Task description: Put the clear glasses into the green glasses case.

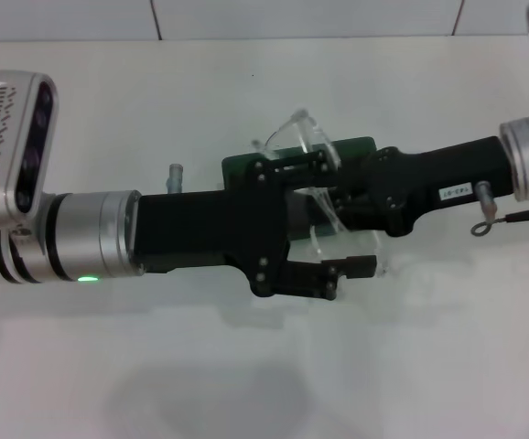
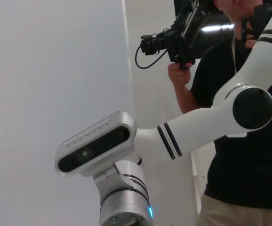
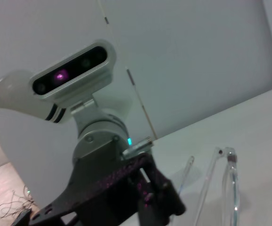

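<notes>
The clear glasses (image 1: 312, 137) hang tilted over the middle of the table, with my right gripper (image 1: 338, 199) reaching in from the right and shut on them. Their thin clear arms (image 3: 230, 181) show close up in the right wrist view. Beneath them lies the green glasses case (image 1: 356, 146), mostly covered by both grippers; whether its lid is up cannot be told. From the left comes my left gripper (image 1: 342, 215), open, one finger (image 1: 292, 166) over the case and the other (image 1: 342, 268) nearer the front, straddling the glasses and the right gripper's tip.
A small grey peg-like object (image 1: 174, 174) sticks out from the side of my left gripper. A person holding a camera rig (image 2: 173, 42) stands behind the right arm (image 2: 206, 122) in the left wrist view.
</notes>
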Tool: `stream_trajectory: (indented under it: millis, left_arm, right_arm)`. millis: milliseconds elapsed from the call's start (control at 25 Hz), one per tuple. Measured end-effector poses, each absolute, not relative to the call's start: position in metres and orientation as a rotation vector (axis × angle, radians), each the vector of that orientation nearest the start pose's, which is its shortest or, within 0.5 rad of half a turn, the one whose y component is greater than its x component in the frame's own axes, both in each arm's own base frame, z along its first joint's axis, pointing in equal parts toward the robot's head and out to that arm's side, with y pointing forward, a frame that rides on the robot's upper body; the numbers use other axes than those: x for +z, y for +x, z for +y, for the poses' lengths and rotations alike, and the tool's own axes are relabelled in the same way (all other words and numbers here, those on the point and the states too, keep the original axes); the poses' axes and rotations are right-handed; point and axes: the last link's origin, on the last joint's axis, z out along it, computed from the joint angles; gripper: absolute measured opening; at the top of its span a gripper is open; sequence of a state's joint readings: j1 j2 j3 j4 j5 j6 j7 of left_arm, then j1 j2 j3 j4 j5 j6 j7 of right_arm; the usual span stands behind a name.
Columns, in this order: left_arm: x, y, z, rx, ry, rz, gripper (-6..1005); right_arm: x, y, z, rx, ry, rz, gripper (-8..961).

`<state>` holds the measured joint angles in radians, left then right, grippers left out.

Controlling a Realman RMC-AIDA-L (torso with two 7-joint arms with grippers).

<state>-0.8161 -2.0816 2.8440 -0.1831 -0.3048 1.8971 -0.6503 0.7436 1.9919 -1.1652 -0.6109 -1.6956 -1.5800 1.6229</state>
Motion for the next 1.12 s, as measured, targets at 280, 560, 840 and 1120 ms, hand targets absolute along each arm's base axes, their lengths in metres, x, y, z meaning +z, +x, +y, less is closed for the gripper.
stream_trajectory:
  millis: [280,560,840,1120]
  left_arm:
    - [-0.046,-0.187,0.298,-1.312,-2.815,0.15,816]
    - [-0.046,-0.187,0.298,-1.307,-2.814,0.15,816]
    - [-0.045,-0.188,0.298,-1.309,-2.812,0.148,816]
    - [-0.024,-0.2,0.293,-1.421,-2.645,0.1,816]
  right_arm:
    - [-0.011,0.168,0.363,0.779,-3.035,0.576,123]
    - [-0.016,0.161,0.357,0.77,-3.094,0.548,124]
    - [-0.014,0.161,0.358,0.752,-3.101,0.514,122]
    - [0.001,0.163,0.375,0.592,-2.977,0.348,121]
